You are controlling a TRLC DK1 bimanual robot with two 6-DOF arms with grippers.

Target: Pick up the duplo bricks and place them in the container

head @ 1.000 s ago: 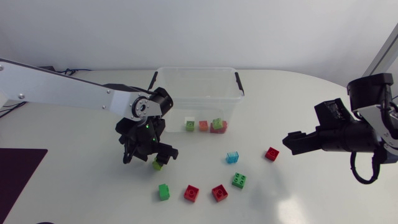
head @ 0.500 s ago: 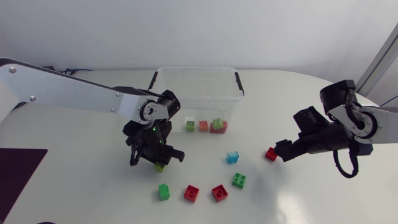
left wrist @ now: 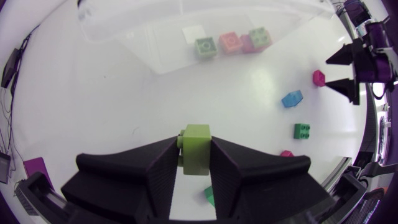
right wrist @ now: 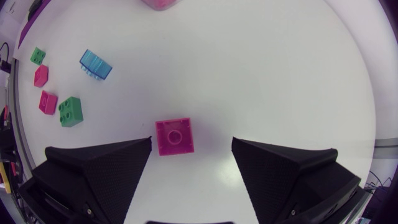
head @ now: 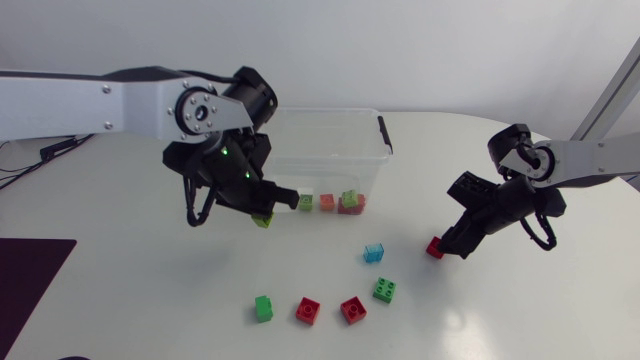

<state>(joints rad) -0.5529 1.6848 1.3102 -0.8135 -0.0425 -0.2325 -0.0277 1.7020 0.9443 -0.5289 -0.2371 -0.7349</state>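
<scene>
My left gripper [head: 262,214] is shut on a lime green brick [head: 263,219] and holds it above the table, just in front of the clear container [head: 320,118]. In the left wrist view the lime brick [left wrist: 196,147] sits pinched between both fingers. My right gripper [head: 441,245] is low over a red brick [head: 435,247] at the right. In the right wrist view that red brick [right wrist: 174,137] lies between the open fingers [right wrist: 124,162], nearer one of them and touched by neither. Several bricks [head: 328,202] lie inside the container.
Loose on the table in front of the container are a translucent blue brick [head: 374,252], a green brick [head: 384,290], two red bricks [head: 353,310] [head: 308,310] and another green brick [head: 263,308].
My left gripper has shut on the lime brick and lifted it up toward the container. My right arm has swung in and come down around the red brick.
</scene>
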